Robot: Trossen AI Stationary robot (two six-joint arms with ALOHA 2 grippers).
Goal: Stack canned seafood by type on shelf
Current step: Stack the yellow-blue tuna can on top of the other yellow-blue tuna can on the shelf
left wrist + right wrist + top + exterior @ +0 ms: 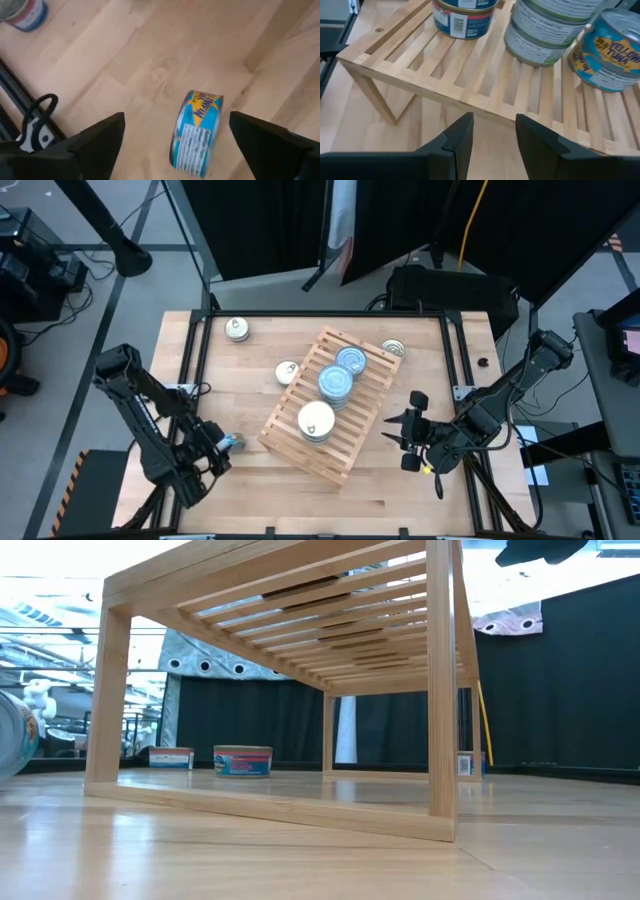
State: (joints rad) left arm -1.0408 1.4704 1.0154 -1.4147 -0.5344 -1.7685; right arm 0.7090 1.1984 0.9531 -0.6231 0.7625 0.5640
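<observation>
The left hand [172, 145] hangs with fingers wide apart over a blue tin [196, 132] just let go, on its edge above the counter [240, 490], off the shelf [330, 405]. It likely needs regripping across its flat faces. The left wrist view shows it tipped. The right hand [412, 435], fingers slightly parted and empty, waits beside the shelf.

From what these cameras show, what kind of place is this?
Probably a robotics lab or test workcell, not a shop. Two dark arms are mounted at a framed wooden table, black curtains hang behind it, and cables and equipment lie on the floor. Some tuna tins sit on a small slatted shelf.
</observation>
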